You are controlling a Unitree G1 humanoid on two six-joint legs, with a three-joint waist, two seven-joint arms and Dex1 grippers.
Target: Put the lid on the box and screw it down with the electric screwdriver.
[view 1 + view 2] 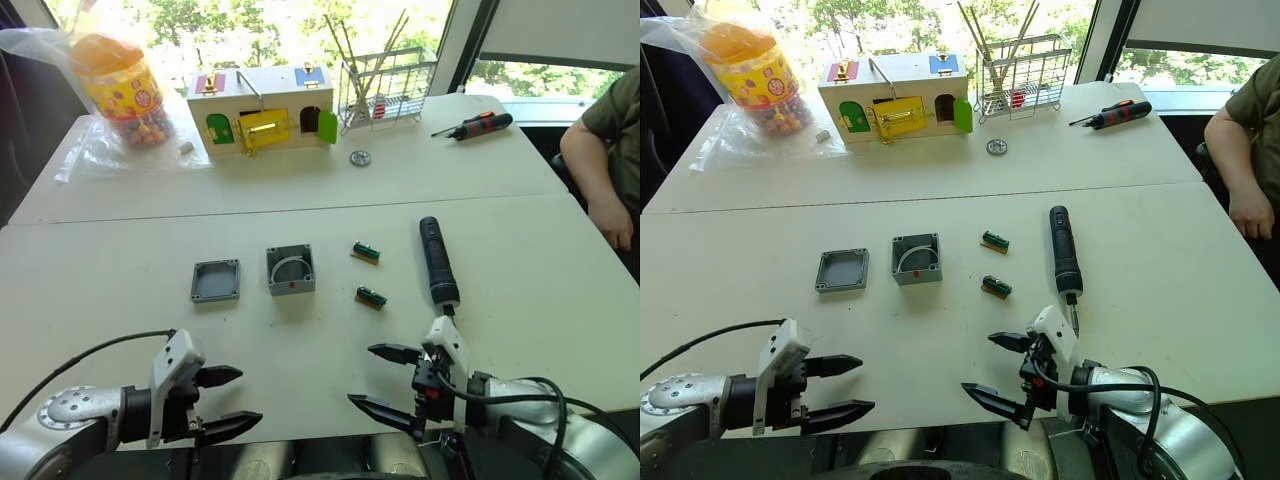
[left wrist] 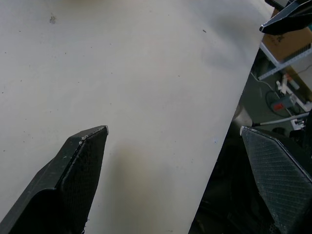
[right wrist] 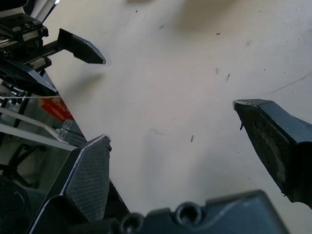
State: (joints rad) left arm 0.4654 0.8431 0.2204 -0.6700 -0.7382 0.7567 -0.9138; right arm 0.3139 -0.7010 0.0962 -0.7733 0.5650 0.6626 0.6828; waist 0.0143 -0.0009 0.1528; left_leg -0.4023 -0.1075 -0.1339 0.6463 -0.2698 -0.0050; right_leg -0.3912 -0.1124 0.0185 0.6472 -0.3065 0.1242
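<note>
The right gripper [image 1: 385, 377] hovers low over the near edge of the white table [image 1: 520, 260], its two black fingers spread wide with nothing between them. Just beyond it, on the far side, lies the electric screwdriver [image 1: 436, 260], flat on the table with its thin bit pointing back toward the gripper and its body running away from it; bit and gripper are close but apart. To the left of the right gripper, at the same near edge, the left gripper [image 1: 228, 400] also hangs with its fingers wide apart and empty, tips facing the right gripper. Beyond the gap between the two grippers stands the box [image 1: 290, 269], open side up, a small red mark on its near wall, a pale ring visible inside. The lid [image 1: 216, 281] lies flat just left of the box, apart from it, and straight beyond the left gripper. Between the box and the screwdriver rest two small green parts [image 1: 366, 251], one nearer the gripper than the other. Farther away, across the table seam, sit a wooden box [image 1: 262, 108] with coloured doors, a wire rack [image 1: 385, 88], a hand screwdriver [image 1: 478, 126], a metal disc [image 1: 360, 158] and a jar [image 1: 122, 90] in a clear bag. A person's arm [image 1: 600, 165] rests at the far right edge.
</note>
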